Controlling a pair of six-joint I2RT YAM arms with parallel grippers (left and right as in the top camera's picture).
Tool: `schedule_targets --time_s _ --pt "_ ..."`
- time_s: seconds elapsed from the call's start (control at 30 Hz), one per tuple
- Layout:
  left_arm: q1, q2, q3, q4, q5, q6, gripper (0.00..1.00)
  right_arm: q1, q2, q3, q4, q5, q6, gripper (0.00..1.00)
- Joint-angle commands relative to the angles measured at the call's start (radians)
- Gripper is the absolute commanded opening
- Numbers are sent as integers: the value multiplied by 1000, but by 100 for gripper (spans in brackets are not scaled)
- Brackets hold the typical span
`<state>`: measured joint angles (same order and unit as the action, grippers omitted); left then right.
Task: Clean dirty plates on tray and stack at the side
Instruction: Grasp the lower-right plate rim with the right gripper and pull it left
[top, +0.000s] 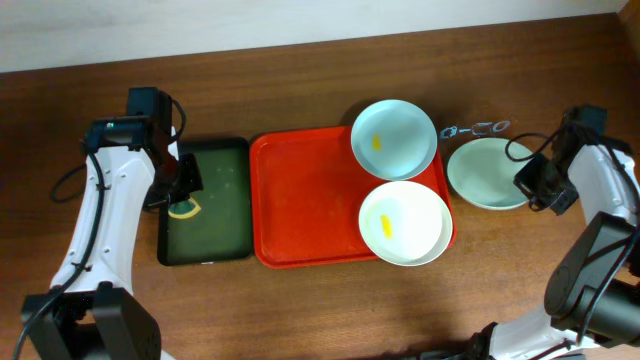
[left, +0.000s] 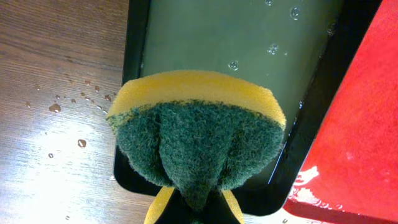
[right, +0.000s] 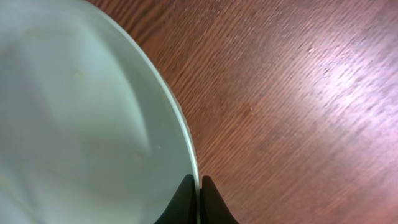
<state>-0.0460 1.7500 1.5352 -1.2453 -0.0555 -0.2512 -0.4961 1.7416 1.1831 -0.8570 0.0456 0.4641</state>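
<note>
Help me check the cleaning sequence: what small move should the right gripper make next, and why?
Probably open the right gripper and let go of the clean-looking plate: its jaws pinch that plate's rim, and the plate appears to lie on the table beside the red tray. Three plates wait on the tray.

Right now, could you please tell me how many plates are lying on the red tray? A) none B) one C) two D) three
D: the upper plate and the two stacked lower plates lie on the red tray. The fourth plate is off the tray to its right, its rim pinched by the right gripper.
</note>
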Motion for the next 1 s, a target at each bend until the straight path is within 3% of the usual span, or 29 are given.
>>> schedule_targets --time_s 0.0,0.07,0.17,0.4,0.6,0.87,0.93,0.97 --pt "5 -17 3 3 11 -10 0 0 0 -7 9 -83 -31 10" --pt "5 -17 3 11 11 -10 0 5 0 -7 7 -159 -98 22" --pt "5 -17 3 26 11 -9 0 32 -2 -3 -43 -187 -211 59" --pt "3 -17 3 29 11 -9 0 140 -24 156 -477 -285 -409 63" --pt "-33 -17 3 29 7 -8 0 359 -24 42 -454 -208 -393 63" --pt "-35 -17 3 28 8 -9 0 381 -24 -102 -297 -203 -298 46" --pt "-35 -17 3 28 7 -9 0 381 -24 -127 -252 -204 -298 29" --pt "-35 -17 3 29 7 -9 0 381 -24 -132 -237 -219 -298 7"
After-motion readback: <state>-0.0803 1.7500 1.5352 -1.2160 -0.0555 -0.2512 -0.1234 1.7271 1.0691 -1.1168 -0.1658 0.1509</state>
